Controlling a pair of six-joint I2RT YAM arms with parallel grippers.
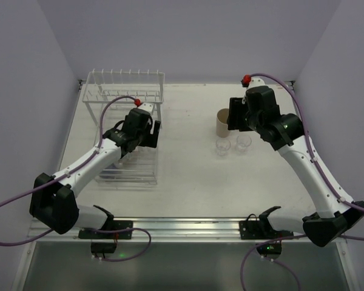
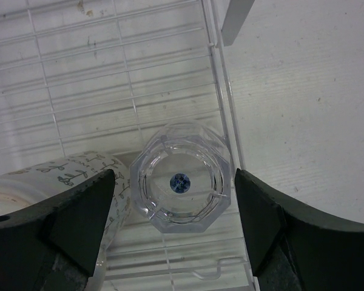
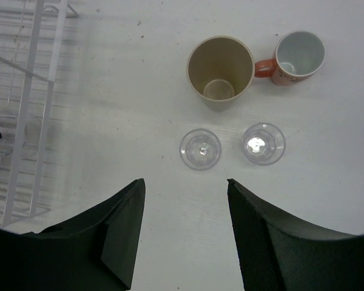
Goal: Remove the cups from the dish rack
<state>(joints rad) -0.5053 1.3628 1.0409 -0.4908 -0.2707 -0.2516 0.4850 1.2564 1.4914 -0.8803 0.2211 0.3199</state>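
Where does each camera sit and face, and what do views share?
Top external: above and behind the bases, looking down at the table; left arm, right arm show.
Left wrist: on that wrist, looks down into the dish rack at a clear glass; open left end effector.
Right wrist: on that wrist, looks down at the tan tumbler; open right end effector.
Shared: the tan tumbler, in top external and right wrist.

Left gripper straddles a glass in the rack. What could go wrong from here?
The patterned cup lies beside the clear glass, by one finger of the open left gripper; closing may pinch or shove it. The glass is faceted, next to the dish rack's side wire; it may slip or snag.
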